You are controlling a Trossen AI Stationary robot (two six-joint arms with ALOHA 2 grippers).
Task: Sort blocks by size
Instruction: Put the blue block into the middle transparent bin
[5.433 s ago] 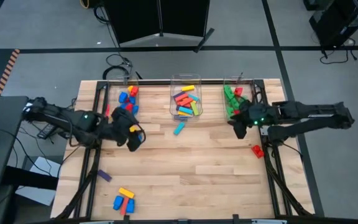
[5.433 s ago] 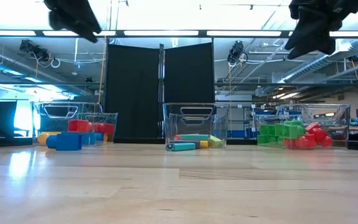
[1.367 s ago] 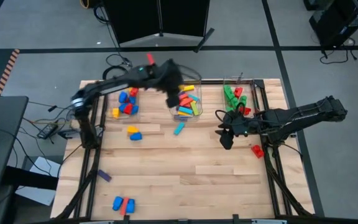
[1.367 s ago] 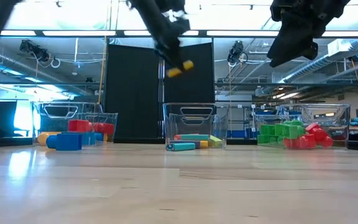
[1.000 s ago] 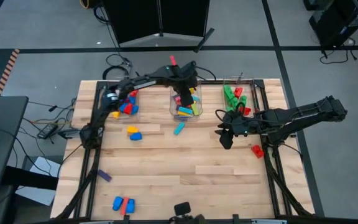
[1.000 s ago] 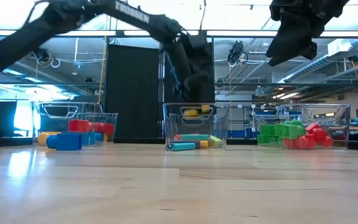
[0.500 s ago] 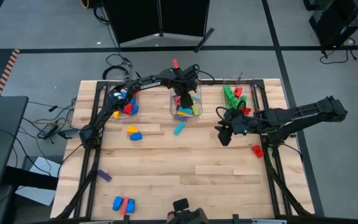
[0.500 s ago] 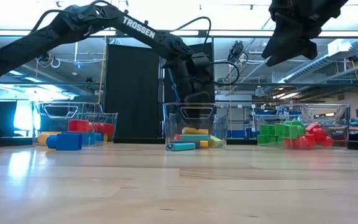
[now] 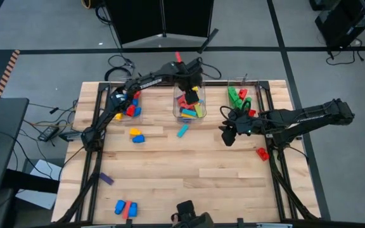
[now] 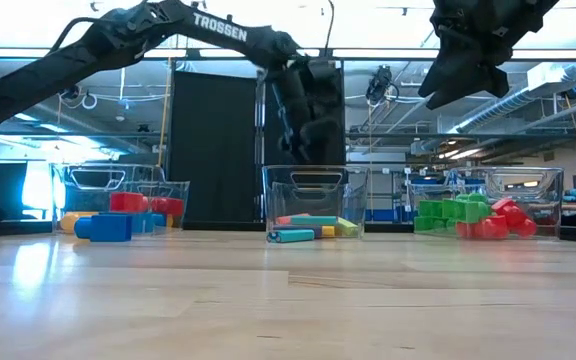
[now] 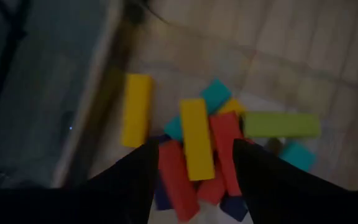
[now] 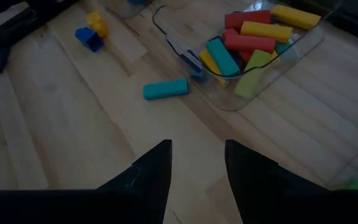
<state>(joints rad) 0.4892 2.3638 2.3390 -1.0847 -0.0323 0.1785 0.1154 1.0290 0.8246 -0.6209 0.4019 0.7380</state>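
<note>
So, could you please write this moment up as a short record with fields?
left gripper: above the middle bin, fingers open, holding nothing
right gripper: hovers over the table in front of the right bin, fingers apart, nothing between them
middle bin: long blocks in red, yellow, cyan and green
left bin: short blue, red and yellow blocks
right bin: green and red chunky blocks
loose on table: cyan long block; yellow and blue pair; red block; purple block; blue and red blocks
</note>
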